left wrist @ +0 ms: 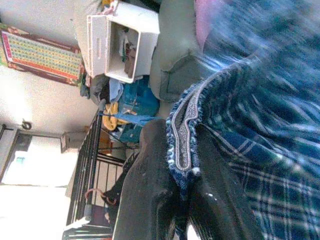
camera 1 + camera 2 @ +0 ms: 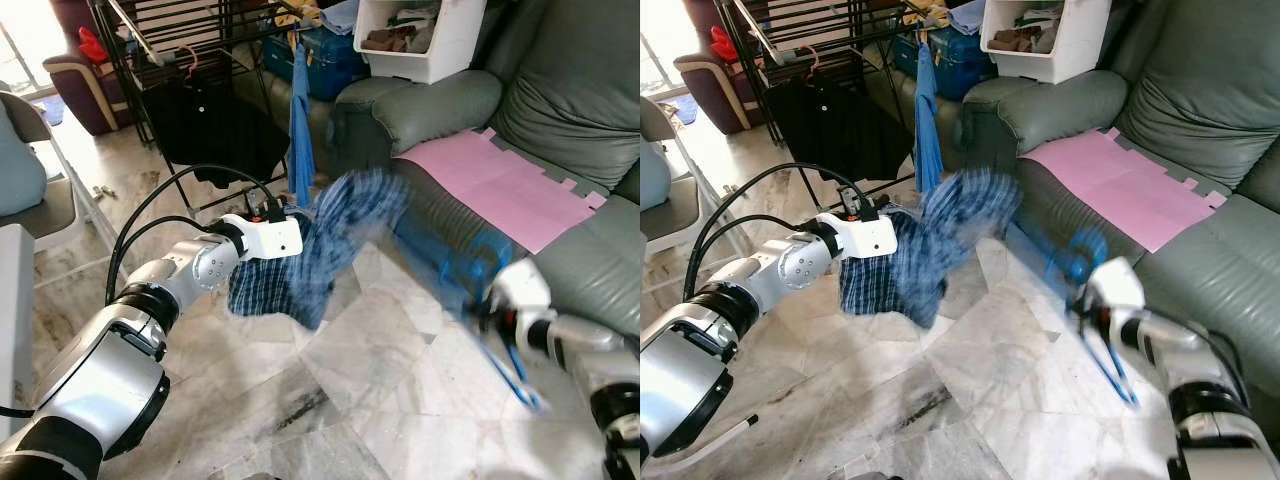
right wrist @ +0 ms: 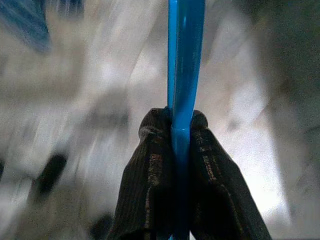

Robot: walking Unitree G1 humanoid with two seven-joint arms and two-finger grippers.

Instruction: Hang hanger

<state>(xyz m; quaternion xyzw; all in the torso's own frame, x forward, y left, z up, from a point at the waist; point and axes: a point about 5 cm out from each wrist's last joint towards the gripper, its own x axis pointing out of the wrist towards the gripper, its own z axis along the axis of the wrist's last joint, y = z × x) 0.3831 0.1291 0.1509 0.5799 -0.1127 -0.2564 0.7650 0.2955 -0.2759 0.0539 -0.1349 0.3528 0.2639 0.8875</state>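
Note:
A blue plaid garment (image 2: 320, 250) hangs in the air over the marble floor, motion-blurred. My left gripper (image 1: 182, 175) is shut on its hemmed edge (image 1: 181, 135); the left wrist (image 2: 262, 236) sits at the cloth's left side. A blue plastic hanger (image 3: 184, 65) is pinched between the fingers (image 3: 150, 165) of my right gripper (image 3: 172, 125), which is shut on it. In the eye views the hanger (image 2: 515, 375) is a blurred blue streak beside the right wrist (image 2: 520, 295), in front of the sofa. The drying rack (image 2: 185, 60) stands at the back left.
A black garment (image 2: 215, 120) and a blue one (image 2: 300, 120) hang on the rack. A grey-green sofa (image 2: 560, 120) with a pink mat (image 2: 500, 185) fills the right. A white bin (image 2: 420, 35) rests on its armrest. A chair (image 2: 40, 190) stands far left.

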